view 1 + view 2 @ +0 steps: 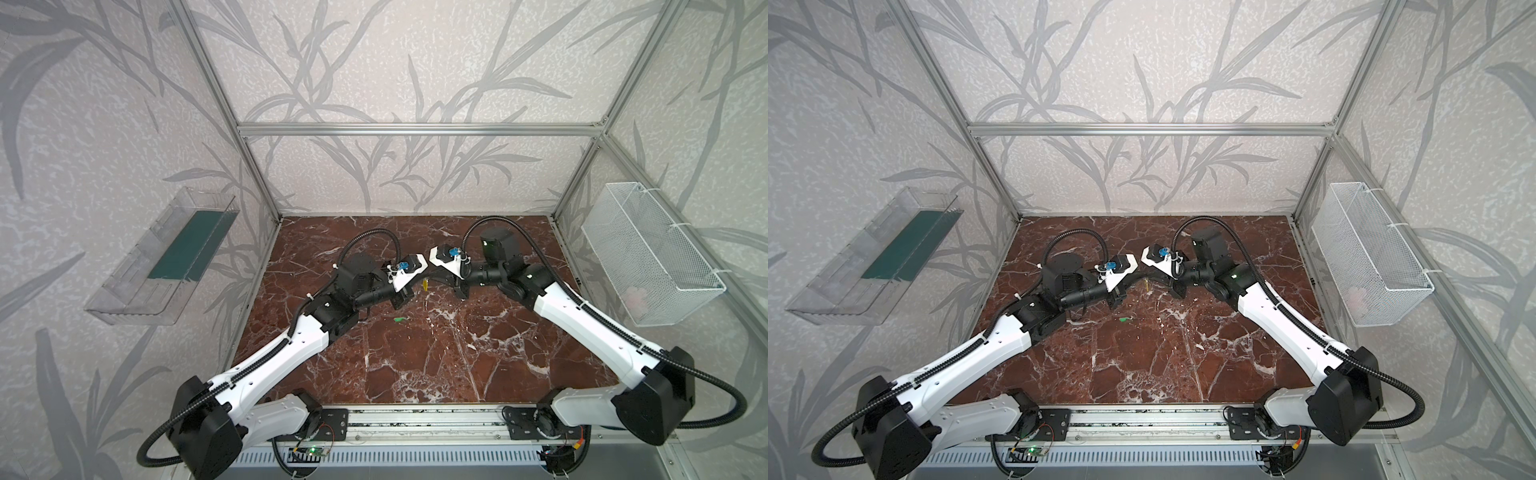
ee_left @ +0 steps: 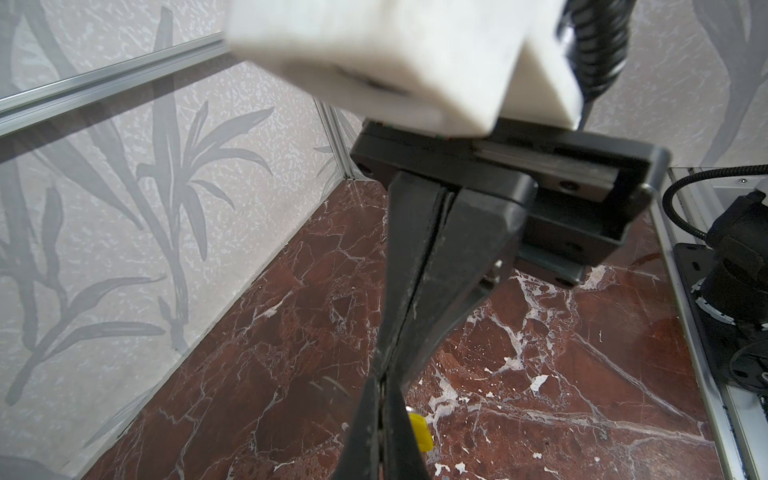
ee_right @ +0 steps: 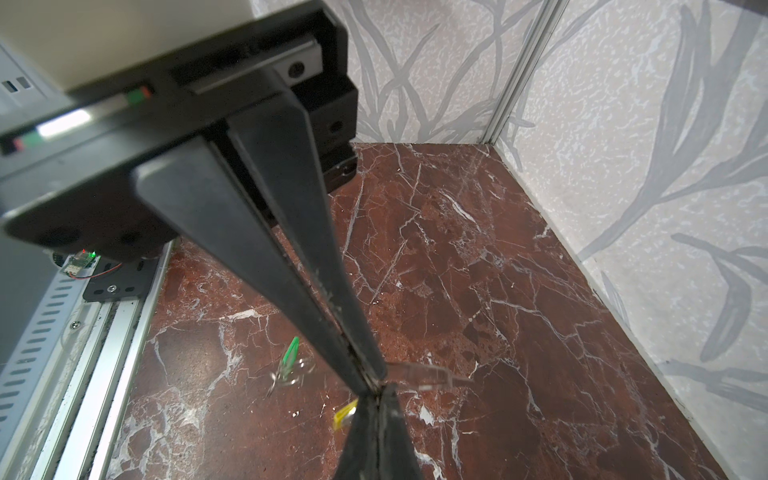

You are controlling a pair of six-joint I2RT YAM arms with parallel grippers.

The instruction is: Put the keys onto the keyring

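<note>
Two shut claws, left claw (image 2: 384, 365) and right claw (image 3: 372, 380), meet tip to tip mid-frame; what each grips is unclear. Yellow key (image 1: 424, 285) dangles there by the clear keyring (image 3: 419, 372); green key (image 1: 399, 319) hangs lower above the table (image 1: 457, 365), probably light and slick: pinch its long edges.

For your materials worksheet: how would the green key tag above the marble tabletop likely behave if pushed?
The green key tag looks small and thin, so probably light. Hanging above the polished tabletop, it would likely swing rather than roll.
</note>
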